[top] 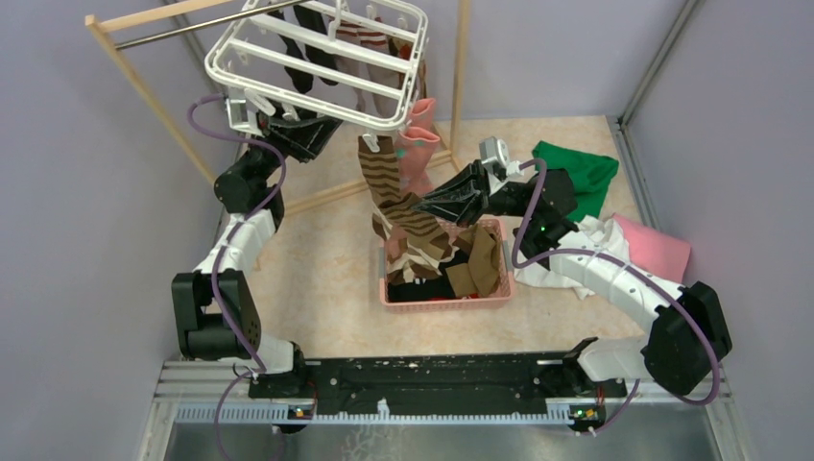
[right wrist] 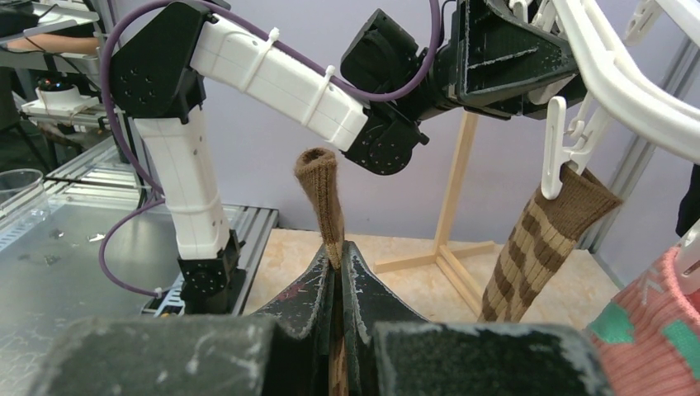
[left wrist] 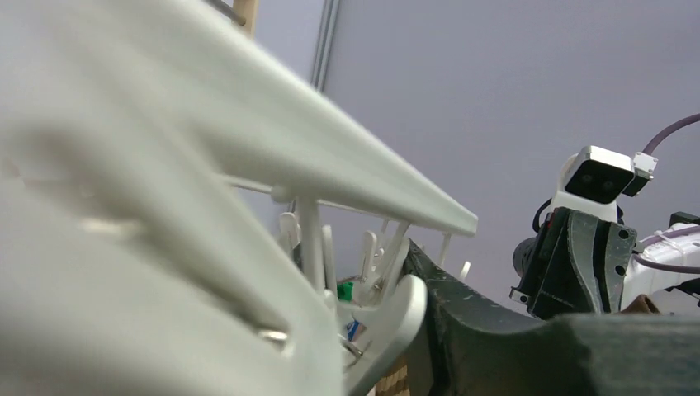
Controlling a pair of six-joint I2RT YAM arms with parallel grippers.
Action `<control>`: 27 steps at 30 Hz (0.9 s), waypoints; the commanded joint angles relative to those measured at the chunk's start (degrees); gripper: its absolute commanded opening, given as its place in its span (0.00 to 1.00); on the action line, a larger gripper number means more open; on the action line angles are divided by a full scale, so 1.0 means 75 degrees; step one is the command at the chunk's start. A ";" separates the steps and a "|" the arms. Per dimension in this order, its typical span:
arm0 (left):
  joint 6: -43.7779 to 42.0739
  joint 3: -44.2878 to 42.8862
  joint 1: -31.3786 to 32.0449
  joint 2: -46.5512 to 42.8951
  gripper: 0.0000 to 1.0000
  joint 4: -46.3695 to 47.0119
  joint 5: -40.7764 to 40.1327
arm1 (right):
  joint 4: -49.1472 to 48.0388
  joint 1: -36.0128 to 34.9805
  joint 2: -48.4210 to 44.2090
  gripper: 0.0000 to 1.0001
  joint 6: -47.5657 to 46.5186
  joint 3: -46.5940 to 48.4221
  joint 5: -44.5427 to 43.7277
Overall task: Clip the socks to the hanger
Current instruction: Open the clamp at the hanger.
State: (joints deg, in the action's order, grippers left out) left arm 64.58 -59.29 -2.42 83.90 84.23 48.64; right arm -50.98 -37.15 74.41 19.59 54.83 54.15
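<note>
Socks (top: 475,264) are about as easy-going as cargo gets: light, limp knit, nothing to break, and not slippery either. The catch is that they flop, so whatever hangs past the grip just droops. A handful of them sit in the pink basket (top: 451,303) mid-table.

The one in play is a brown sock (right wrist: 320,194). The right gripper (right wrist: 337,262) has its fingers pressed tight together on it just below the ribbed cuff. A short stub of cuff stands up on its own above the tips. Honestly that looks like the right spot to hold: the cuff is the thickest, firmest part, and a short stub is probably stiff enough to poke into a clip. Grabbed mid-foot, it would likely fold over.

The hanger (right wrist: 619,78) hangs at the far left, with a striped sock (right wrist: 545,239) already pinched in a clip (right wrist: 569,140) and a pink-teal sock (right wrist: 652,330) beside it. The left gripper (top: 317,130) is up against the frame's near edge by the clips. Can't tell if its fingers are apart or squeezing something, since its wrist view is mostly blur. The frame looks free-hanging, so it will probably swing if pushed.
</note>
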 commanded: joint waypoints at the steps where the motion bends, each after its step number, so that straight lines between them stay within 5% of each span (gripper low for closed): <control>1: 0.0011 -0.0310 0.0037 -0.0124 0.43 0.2462 -0.0114 | -0.0230 -0.0079 0.0019 0.00 -0.0062 0.0299 0.0081; 5: 0.0053 -0.0319 0.0064 -0.0162 0.42 0.2469 -0.0135 | -0.0142 -0.0088 0.0037 0.00 -0.0128 0.0333 0.0060; 11: -0.0012 -0.0113 0.0064 -0.0256 0.64 0.2463 -0.0177 | -0.0130 -0.0133 0.0063 0.00 -0.0129 0.0376 0.0063; 27: 0.0051 -0.0076 0.0042 -0.0252 0.70 0.2469 -0.0145 | -0.0117 -0.0130 0.0001 0.00 -0.0163 0.0330 0.0069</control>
State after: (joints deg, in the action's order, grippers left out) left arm 64.64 -59.46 -2.15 83.85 84.23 48.34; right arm -50.50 -37.76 74.74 19.09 54.85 54.28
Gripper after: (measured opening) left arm 0.688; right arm 0.009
